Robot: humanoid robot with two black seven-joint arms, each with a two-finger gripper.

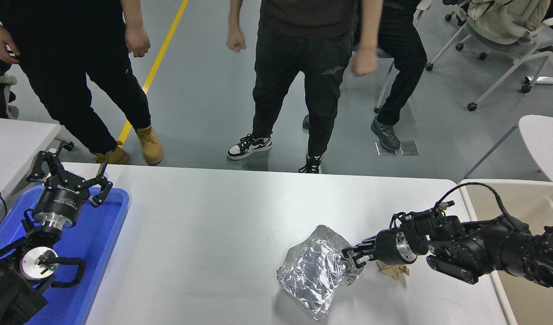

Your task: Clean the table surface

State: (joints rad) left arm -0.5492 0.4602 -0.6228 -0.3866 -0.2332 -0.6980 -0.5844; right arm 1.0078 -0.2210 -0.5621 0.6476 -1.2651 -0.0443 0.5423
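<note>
The table surface (pixel 204 234) is a wide glossy white top. A crumpled sheet of silver foil (pixel 317 275) lies on it right of the middle, its right side raised and the sheet turned at an angle. My right gripper (pixel 354 255) comes in from the right, low over the table, and is shut on the foil's right edge. A small crumpled piece of brown paper (pixel 394 270) lies under the right wrist, partly hidden by it. My left gripper (pixel 69 176) is parked open at the lower left over a blue tray (pixel 100 234).
A beige bin (pixel 529 203) stands against the table's right end, under my right arm. People stand at the far side, their shoes (pixel 249 145) near the table's far edge. A smaller white table (pixel 15 140) is at the left, and wheeled chairs (pixel 506 36) at the back right.
</note>
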